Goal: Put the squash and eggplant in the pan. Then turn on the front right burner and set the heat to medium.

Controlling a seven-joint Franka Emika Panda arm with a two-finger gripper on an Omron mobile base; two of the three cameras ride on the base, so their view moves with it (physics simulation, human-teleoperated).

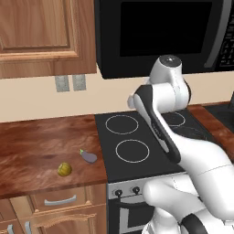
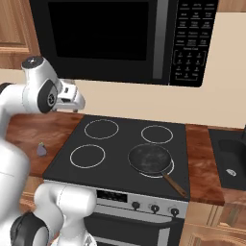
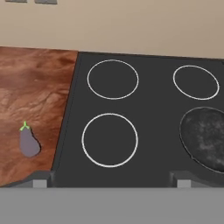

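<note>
The squash (image 1: 65, 169), a small yellow-olive ball, lies on the wooden counter left of the cooktop. The purple eggplant (image 1: 88, 157) (image 2: 42, 149) (image 3: 29, 142) lies just right of it, near the cooktop's edge. A dark grey pan (image 2: 150, 158) (image 3: 205, 138) sits on the front right burner (image 2: 154, 176), its brown handle pointing toward the front right. It is empty. My gripper (image 3: 110, 180) hangs open high above the cooktop's left half, looking down at it, with nothing between its fingers. Both vegetables lie well below it and to its left.
A black microwave (image 2: 115, 38) hangs over the glass cooktop (image 2: 120, 144). Control knobs (image 2: 154, 208) line the stove front. A sink (image 2: 230, 163) lies in the counter at the far right. Wooden cabinets (image 1: 41, 32) and wall outlets (image 1: 70, 82) are at the left.
</note>
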